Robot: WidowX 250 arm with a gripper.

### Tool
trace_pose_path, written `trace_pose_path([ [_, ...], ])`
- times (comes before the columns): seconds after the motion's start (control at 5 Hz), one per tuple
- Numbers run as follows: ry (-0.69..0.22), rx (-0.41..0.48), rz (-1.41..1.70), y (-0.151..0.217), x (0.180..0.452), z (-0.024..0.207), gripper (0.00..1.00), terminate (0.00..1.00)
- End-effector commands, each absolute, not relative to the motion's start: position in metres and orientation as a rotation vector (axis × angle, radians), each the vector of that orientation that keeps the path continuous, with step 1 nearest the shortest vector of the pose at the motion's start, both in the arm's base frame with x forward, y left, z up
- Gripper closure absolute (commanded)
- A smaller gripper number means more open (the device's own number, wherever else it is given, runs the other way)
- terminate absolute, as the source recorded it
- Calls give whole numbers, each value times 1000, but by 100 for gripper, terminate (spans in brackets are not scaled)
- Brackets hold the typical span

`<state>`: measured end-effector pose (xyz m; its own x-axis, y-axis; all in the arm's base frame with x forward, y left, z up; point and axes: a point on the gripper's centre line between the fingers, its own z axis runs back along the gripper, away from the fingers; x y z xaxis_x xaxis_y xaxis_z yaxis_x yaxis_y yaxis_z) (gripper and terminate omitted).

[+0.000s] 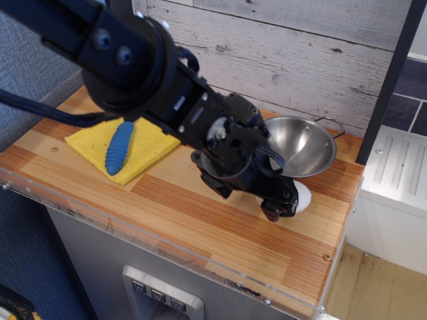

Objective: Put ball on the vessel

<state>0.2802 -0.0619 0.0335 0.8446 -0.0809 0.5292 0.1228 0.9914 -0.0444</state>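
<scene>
arm reaching low, claw (280, 203) over ball (302, 196)

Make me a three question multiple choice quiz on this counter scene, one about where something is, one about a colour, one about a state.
1. Where is the ball?
A. inside the bowl
B. on the wooden counter, in front of the bowl
C. on the yellow cloth

2. What colour is the handle of the fork?
A. blue
B. red
C. green

3. What does the bowl hold?
A. the ball
B. the fork
C. nothing that shows

Answers:
1. B: the ball lies on the counter by the bowl's near edge, mostly hidden behind the gripper, whose jaws I cannot read as open or shut.
2. A: the blue handle rests on the yellow cloth.
3. C: only bare shiny metal shows inside.
</scene>
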Motion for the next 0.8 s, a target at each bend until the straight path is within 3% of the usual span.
trace_pose_path([
  [0.0,-605,-104,-160,-85,295,40,0,0],
  [0.4,-610,-131,-166,-89,300,35,0,0],
  [0.6,-614,-123,-172,-90,299,35,100,0],
])
